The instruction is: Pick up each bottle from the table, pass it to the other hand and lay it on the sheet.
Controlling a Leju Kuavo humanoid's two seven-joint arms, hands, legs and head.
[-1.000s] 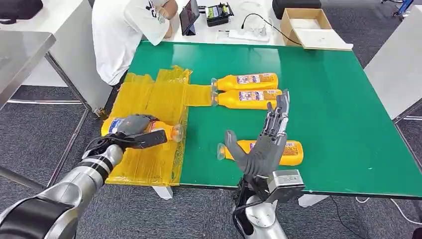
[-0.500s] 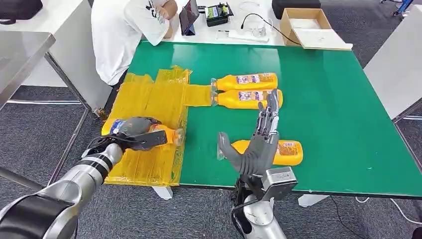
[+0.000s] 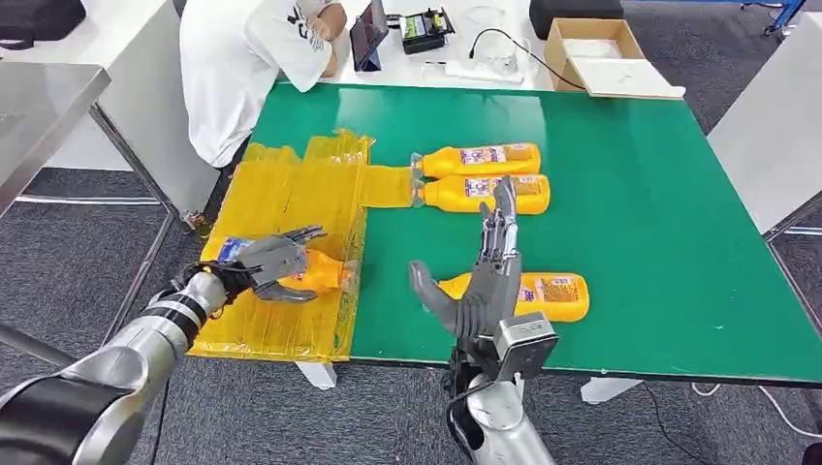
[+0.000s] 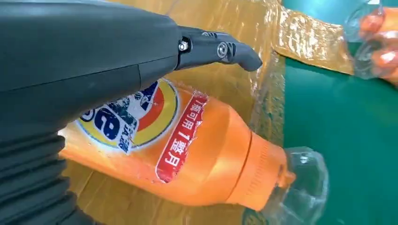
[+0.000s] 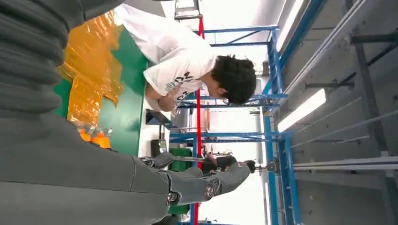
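Left hand (image 3: 264, 263) has its fingers spread apart over an orange detergent bottle (image 3: 312, 270) that's lying on the yellow plastic sheet (image 3: 291, 184), right under the fingertips, not gripped. Right hand (image 3: 482, 291) is upright, fingers straight and apart, holding nothing, with another orange bottle (image 3: 553, 295) lying just behind its fingers.

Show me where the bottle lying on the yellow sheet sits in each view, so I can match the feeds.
Head view: the orange bottle lies at lower left on the yellow sheet, under the left hand.
Left wrist view: it fills the centre, clear cap toward the green table.
Right wrist view: not in it.
Shared landmark: the yellow sheet on the green table.
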